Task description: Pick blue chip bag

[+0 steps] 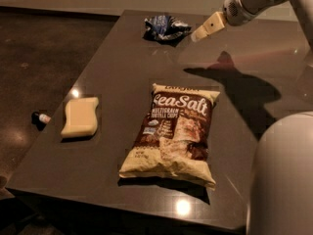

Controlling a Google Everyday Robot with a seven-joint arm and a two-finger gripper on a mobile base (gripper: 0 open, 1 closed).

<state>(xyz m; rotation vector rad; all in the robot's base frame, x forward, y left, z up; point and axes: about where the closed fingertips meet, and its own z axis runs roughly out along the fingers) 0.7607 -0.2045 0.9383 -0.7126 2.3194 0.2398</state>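
1. Camera view, task thing and claw: the blue chip bag (165, 27) lies crumpled near the far edge of the dark table (112, 87), left of the far edge's middle.
2. The gripper (200, 32) hangs just to the right of the blue chip bag, above the tabletop. Its cream tip slants down and to the left towards the bag. A narrow strip of bare table shows between the tip and the bag's right edge, so the two are apart.
3. How far the claw is open cannot be told, as it shows only as one pale wedge. Nothing is seen in its hold.
4. The white arm (254, 1) comes in from the top right corner. It casts a dark shadow (234, 82) on the table's right half.
5. Other things: a large brown-and-cream Sea Salt bag (176, 136) lies flat in the middle of the table, well apart from the blue chip bag and nearer the camera.
6. A pale yellow sponge (79, 117) lies by the table's left edge.
7. A small dark item with a pale tip (41, 117) lies just off that edge, beside the sponge.
8. Nothing lies between the claw and the blue chip bag.
9. A white rounded part of the robot (283, 180) fills the lower right corner and covers that part of the table.
10. Containers: both bags look closed, and what they hold cannot be seen.
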